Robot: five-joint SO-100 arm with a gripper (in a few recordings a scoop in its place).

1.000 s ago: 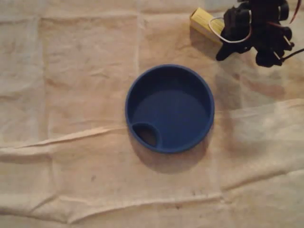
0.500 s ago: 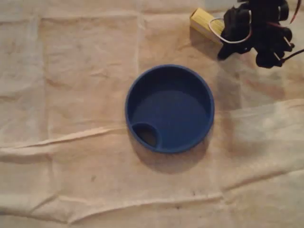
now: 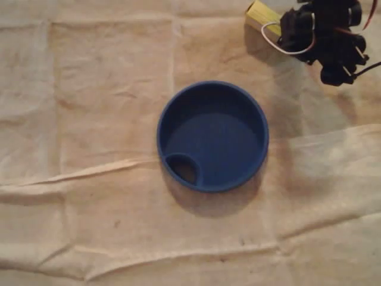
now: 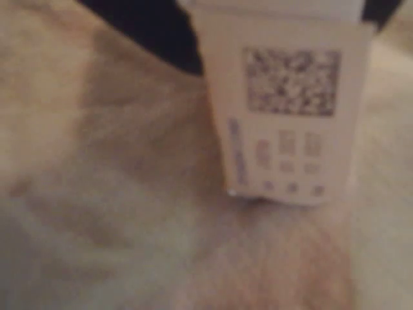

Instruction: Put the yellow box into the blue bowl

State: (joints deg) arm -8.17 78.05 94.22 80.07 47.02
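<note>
Looks like the gripper (image 3: 280,27) has its jaws pinched on the yellow box (image 3: 258,12) in the overhead view's top right corner, well apart from the blue bowl (image 3: 162,134), so the grab seems done and next it needs carrying down-left over the bowl.
</note>
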